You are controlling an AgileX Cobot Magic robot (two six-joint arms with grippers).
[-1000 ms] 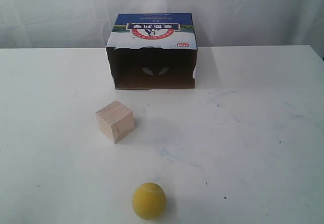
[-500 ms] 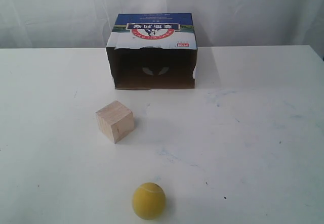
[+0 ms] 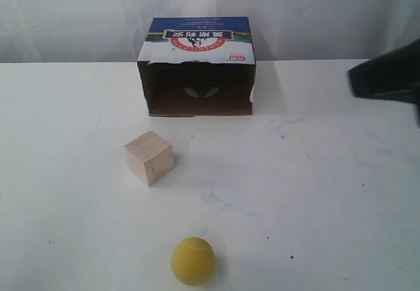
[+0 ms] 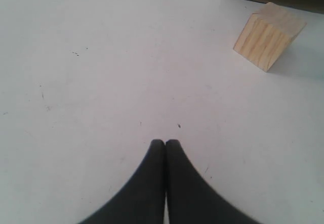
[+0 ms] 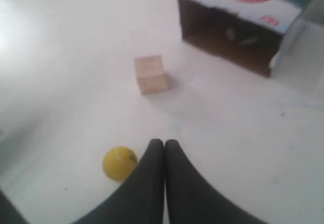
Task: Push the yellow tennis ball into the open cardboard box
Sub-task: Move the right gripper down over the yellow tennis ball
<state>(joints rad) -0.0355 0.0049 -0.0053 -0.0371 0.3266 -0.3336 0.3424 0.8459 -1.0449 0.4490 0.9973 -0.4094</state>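
Note:
The yellow tennis ball [image 3: 193, 261] rests near the table's front edge, also seen as the ball [image 5: 118, 163] in the right wrist view, well away from my right gripper [image 5: 164, 142], which is shut and empty. The open cardboard box [image 3: 197, 67] lies at the back with its dark opening facing the front; the box [image 5: 238, 19] shows in the right wrist view too. Part of my right arm [image 3: 390, 77] enters at the exterior view's right edge, high above the table. My left gripper [image 4: 165, 142] is shut over bare table, out of the exterior view.
A pale wooden cube [image 3: 149, 157] stands on the white table [image 3: 315, 173] between ball and box, slightly left of the line joining them. The cube [image 4: 268, 36] also shows in the left wrist view and as the cube [image 5: 151, 74] in the right wrist view.
A dark part of the right arm has come into the exterior view at the right edge. Ball, cube and box have not moved.

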